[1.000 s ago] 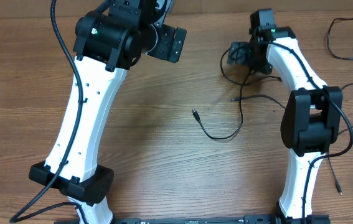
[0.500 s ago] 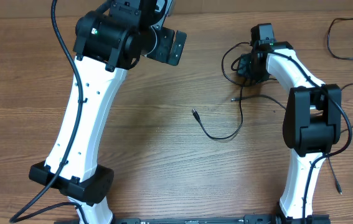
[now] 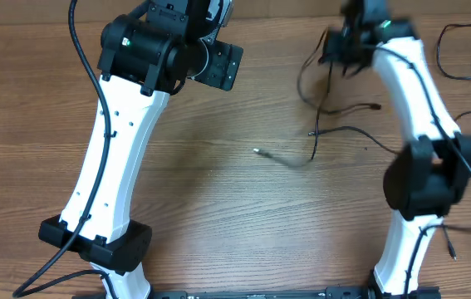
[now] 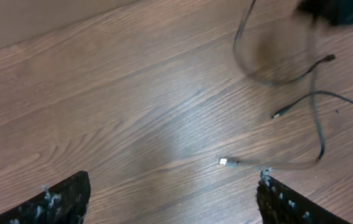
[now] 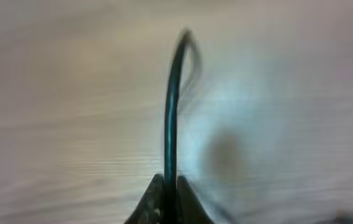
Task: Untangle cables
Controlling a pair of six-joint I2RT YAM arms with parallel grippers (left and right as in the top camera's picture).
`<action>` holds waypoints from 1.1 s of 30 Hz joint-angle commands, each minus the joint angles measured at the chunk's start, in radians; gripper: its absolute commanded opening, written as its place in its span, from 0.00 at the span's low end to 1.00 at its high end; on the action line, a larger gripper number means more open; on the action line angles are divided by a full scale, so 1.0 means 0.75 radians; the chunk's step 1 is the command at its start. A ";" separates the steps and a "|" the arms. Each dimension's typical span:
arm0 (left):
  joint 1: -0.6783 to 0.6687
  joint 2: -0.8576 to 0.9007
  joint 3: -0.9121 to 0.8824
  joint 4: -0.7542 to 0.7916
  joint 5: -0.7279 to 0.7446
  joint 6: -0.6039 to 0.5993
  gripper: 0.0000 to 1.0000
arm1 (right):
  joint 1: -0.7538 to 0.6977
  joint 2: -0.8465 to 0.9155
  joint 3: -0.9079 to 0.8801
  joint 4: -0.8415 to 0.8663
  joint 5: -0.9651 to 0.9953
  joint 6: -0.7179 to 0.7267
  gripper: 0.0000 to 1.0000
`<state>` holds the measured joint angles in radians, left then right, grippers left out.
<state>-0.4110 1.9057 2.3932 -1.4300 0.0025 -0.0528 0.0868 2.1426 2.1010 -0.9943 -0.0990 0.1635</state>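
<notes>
Wood-grain brown surface fills every view; no room shows beyond it.

Closest in, the right tool has its fingers pressed together on one thin black cord, which arches up and away from the pinch. This close view is smeared with blur.

Seen from above, that tool sits near the far edge of the surface. The cables trail from it: a blurred loop just beneath it, then thin strands running toward the middle of the surface and loosely crossing each other. Small plug ends show apart from one another. The lone plug farthest from the right tool lies on bare wood.

The left tool hovers with its fingers spread wide and nothing between them. The lone plug lies just ahead of it.

Farther off, past the right arm, the outlying cords lie in open curves near the surface's corner, well apart from both tools.

Progress, as a judgement: the bundle looks partly opened, with its ends free. The strands beneath the right tool cross, so separating them is left to do.
</notes>
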 commanded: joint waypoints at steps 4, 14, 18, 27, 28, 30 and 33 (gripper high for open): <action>-0.001 -0.012 0.004 -0.003 -0.015 -0.004 0.98 | 0.001 -0.263 0.451 -0.084 -0.002 -0.262 0.04; -0.001 -0.012 0.004 -0.047 -0.018 0.007 1.00 | -0.004 -0.363 0.745 0.147 0.462 -0.513 0.04; -0.001 -0.012 0.004 -0.049 -0.017 0.007 0.99 | -0.069 -0.362 0.734 0.250 0.543 -0.657 0.04; -0.001 -0.012 0.004 -0.064 -0.017 0.007 1.00 | -0.392 -0.360 0.715 0.412 0.550 -0.651 0.04; -0.001 -0.012 0.004 -0.068 -0.017 0.007 1.00 | -0.434 -0.360 0.715 0.427 0.549 -0.629 0.04; -0.001 -0.012 0.004 -0.074 -0.017 0.007 0.99 | -0.508 -0.360 0.715 0.455 0.549 -0.576 0.04; -0.001 -0.012 0.004 -0.086 -0.017 0.007 0.98 | -0.615 -0.360 0.715 0.471 0.524 -0.485 0.04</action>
<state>-0.4110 1.9057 2.3932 -1.4906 0.0017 -0.0525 -0.3168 1.8809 2.6373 -0.6525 0.2955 -0.2752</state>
